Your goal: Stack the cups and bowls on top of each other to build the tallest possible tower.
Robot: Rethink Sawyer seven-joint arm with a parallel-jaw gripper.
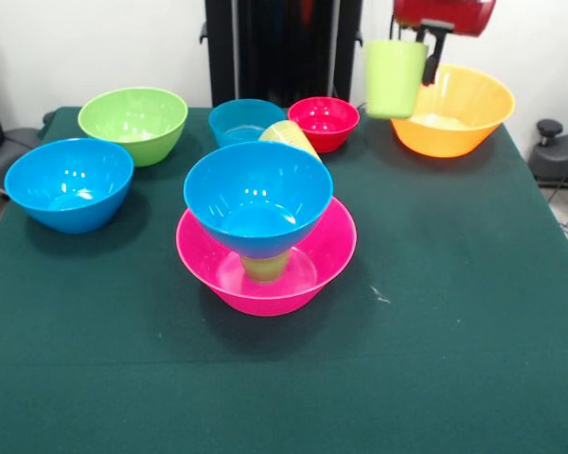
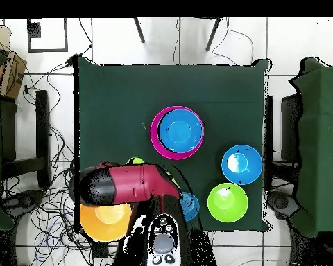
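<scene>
Your gripper (image 1: 426,52) was clamped on a lime green cup (image 1: 395,78), held in the air at about 1 o'clock from the tower (image 1: 265,227), just in front of the orange bowl (image 1: 459,113). The tower stood mid-table: pink bowl (image 1: 327,260), a green cup inside it, blue bowl (image 1: 257,197) on top. You had another blue bowl (image 1: 68,183), a green bowl (image 1: 133,121) and a red bowl (image 1: 324,121) loose on the green table (image 1: 454,331).

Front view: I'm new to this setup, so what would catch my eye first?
The tower at mid-table: a blue bowl perched on a green cup standing in the wide pink bowl. At upper right, the gripper holds a lime cup in the air in front of the orange bowl.
</scene>
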